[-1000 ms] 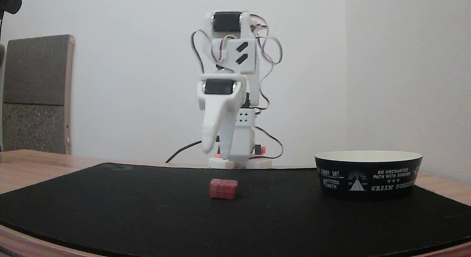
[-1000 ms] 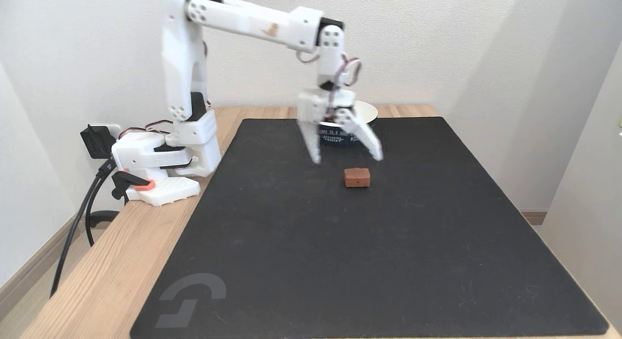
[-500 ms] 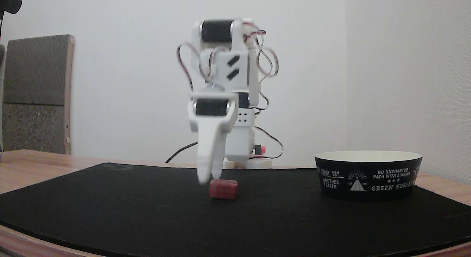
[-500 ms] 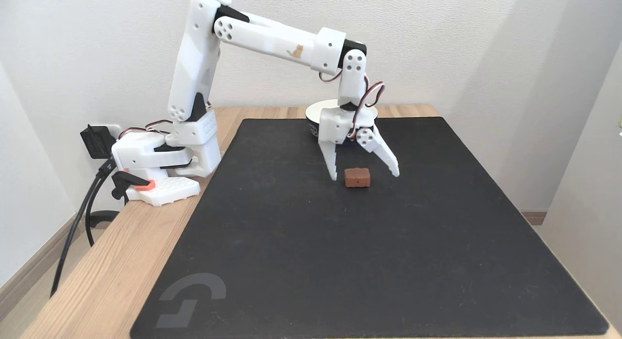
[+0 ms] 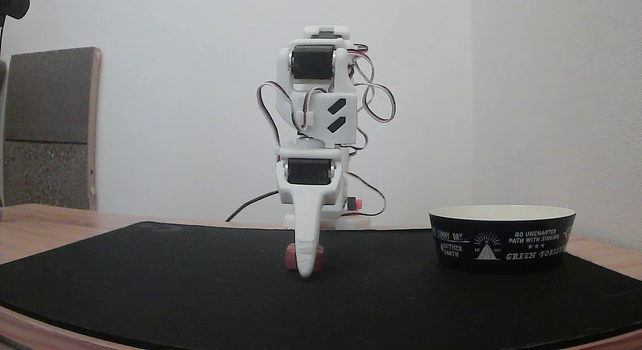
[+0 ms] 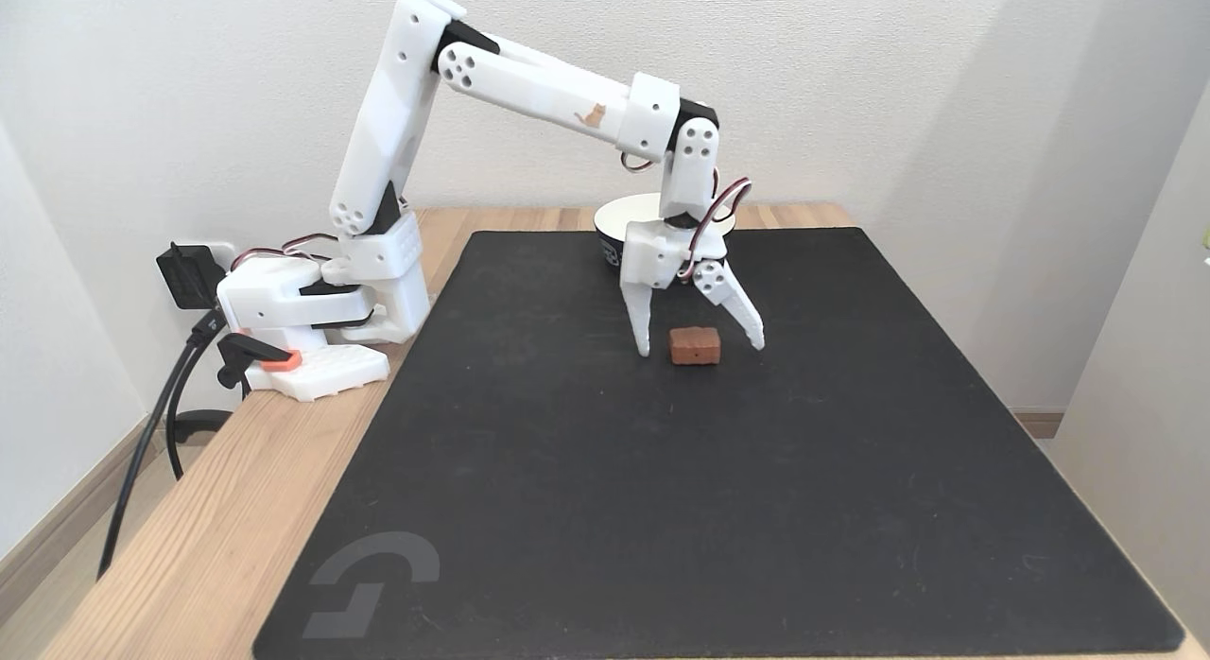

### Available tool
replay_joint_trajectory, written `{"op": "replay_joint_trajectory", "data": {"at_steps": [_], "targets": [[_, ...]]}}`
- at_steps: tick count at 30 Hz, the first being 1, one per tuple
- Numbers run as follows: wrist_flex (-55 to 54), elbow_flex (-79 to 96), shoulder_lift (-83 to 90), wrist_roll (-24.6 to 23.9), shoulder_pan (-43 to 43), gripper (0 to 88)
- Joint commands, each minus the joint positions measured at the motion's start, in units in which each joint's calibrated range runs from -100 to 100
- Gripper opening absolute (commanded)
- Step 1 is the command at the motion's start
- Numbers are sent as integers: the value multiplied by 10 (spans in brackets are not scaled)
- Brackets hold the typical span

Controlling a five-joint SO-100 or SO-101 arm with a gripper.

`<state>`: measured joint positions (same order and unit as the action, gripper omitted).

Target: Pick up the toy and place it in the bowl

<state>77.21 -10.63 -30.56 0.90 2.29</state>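
The toy [image 6: 695,346] is a small red ribbed block lying on the black mat. My white gripper [image 6: 700,347] is open and lowered around it, one finger [image 6: 642,334] on its left and the other on its right, both a little apart from the toy. In the low fixed view the near finger [image 5: 307,249] stands in front of the toy [image 5: 290,257], with its tip at mat level. The bowl [image 5: 501,239], black outside with white print and cream inside, sits at the right; in the high fixed view the bowl [image 6: 624,216] is just behind the wrist.
A large black mat [image 6: 662,509] covers most of the wooden table [image 6: 208,528]. The arm's base [image 6: 312,305] and a black plug with cables [image 6: 189,277] stand at the table's left. A grey board [image 5: 50,129] leans on the wall.
The gripper has come down from above the mat and shifted over the toy, so its fingers now straddle it. Toy and bowl have not moved.
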Motion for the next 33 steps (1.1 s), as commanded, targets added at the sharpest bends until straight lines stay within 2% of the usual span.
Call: {"op": "replay_joint_trajectory", "data": {"at_steps": [1,3,4,7,17,22,26,31,33], "targets": [[-15,-15,-10,-5,-1,403],[-17,-15,-10,-5,0,318],[-25,-15,-10,-5,0,223],[-27,-15,-10,-5,1,136],[-26,-15,-9,-5,1,127],[-26,-71,35,-1,-17,127],[-26,-86,138,-1,-63,127],[-40,-6,281,-6,-163,128],[-86,81,339,-6,-211,131]]}}
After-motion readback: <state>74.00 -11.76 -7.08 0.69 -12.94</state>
